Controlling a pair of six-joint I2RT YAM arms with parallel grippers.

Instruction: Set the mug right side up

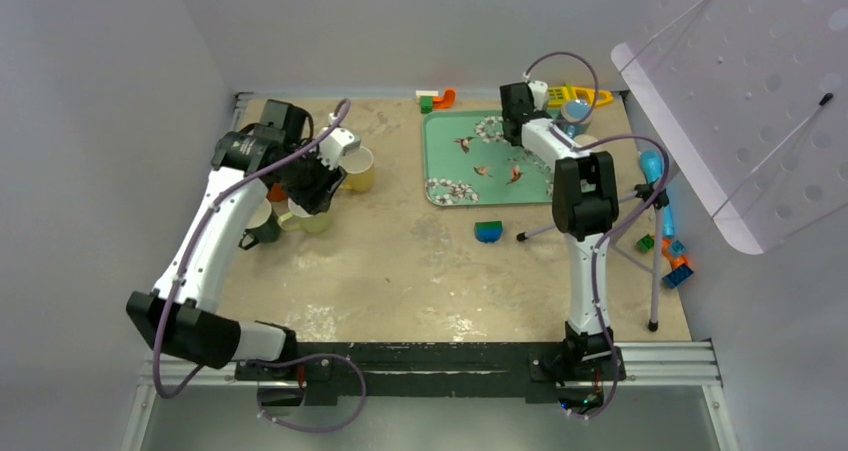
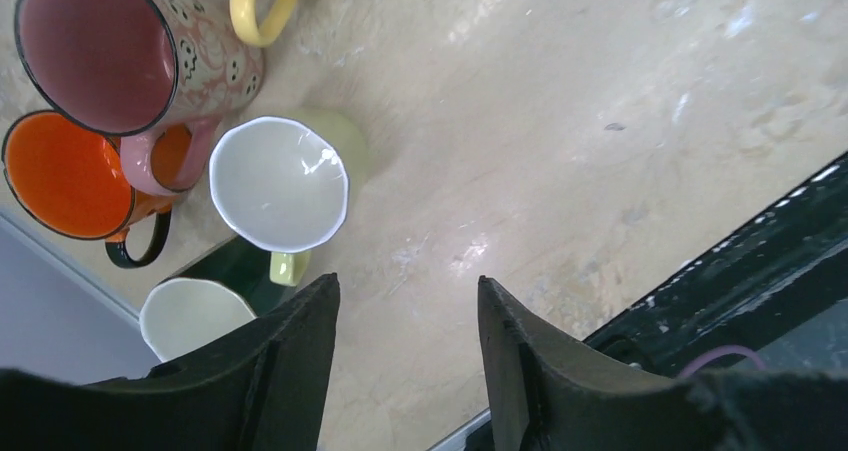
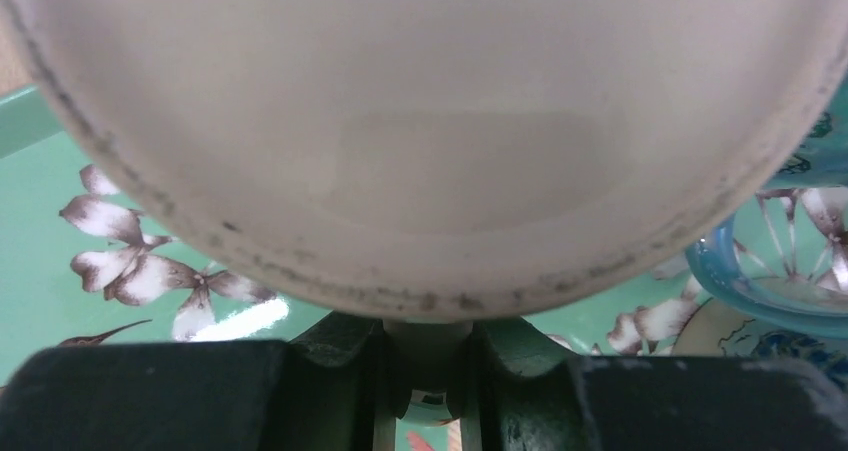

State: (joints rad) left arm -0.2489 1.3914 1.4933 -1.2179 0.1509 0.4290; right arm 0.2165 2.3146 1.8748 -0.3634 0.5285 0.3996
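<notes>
While the right arm (image 1: 585, 191) hung over the far right corner of the teal tray (image 1: 445, 166), we saw the right jaws clenched on a narrow pale part of the mug (image 3: 420, 121), at its lower edge. The mug was over the tray and filled the right wrist view: pale grey, dark-speckled rim. We couldn't tell which end faced the camera, or whether it touched the tray. From above the wrist hid it. A blue-rimmed cup (image 3: 765, 286) sat just beside it on the tray, close on the right. Tray print: white flowers, small birds.

The left jaws were released, nothing between them, above bare surface (image 1: 400, 271) beside a tight mug cluster: pink mug (image 2: 140, 51) with little faces, orange mug (image 2: 60, 176), pale green mug (image 2: 275, 181), dark green mug (image 2: 190, 316), yellow mug (image 1: 360, 168), mouths up. Elsewhere: blue-green block (image 1: 488, 232) near the tray, toy bricks (image 1: 675, 261) at the right edge, stand legs (image 1: 655, 271) beside the right arm, perforated white panel (image 1: 740, 101) overhead.
</notes>
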